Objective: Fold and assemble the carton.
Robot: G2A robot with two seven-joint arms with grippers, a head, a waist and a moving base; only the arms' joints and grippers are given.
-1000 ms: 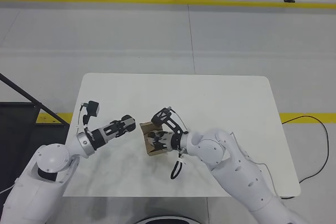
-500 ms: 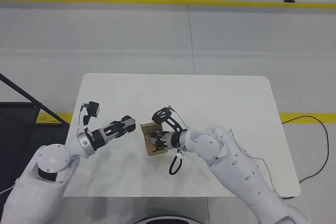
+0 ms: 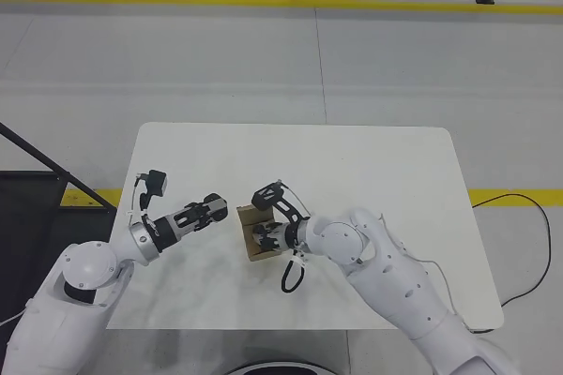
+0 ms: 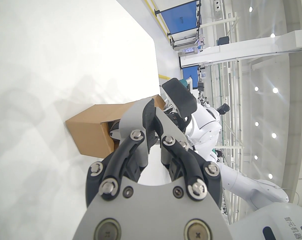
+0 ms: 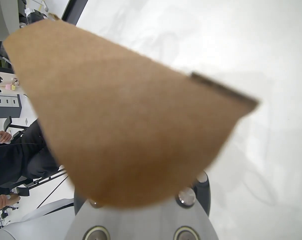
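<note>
A small brown carton [image 3: 251,249] stands upright near the middle of the white table [image 3: 375,169]. My right gripper [image 3: 268,236] sits at the carton's open end, pressed against it. In the right wrist view a brown flap of the carton [image 5: 131,126] lies right over the gripper and hides it. My left gripper [image 3: 223,210] hovers just left of the carton, a short gap away and not touching it. Seen from the left wrist, the left gripper [image 4: 152,111] is shut with its pads together and nothing between them, and the carton [image 4: 91,126] lies just beyond.
A black cable loop [image 3: 291,277] hangs from the right wrist onto the table near the front. A dark stand [image 3: 28,150] and a black mat are off the table's left edge. Bare white tabletop stretches to the back and right.
The right arm has shifted slightly left and turned at the wrist, pushing closer into the carton. The carton has barely moved. The left arm is unchanged.
</note>
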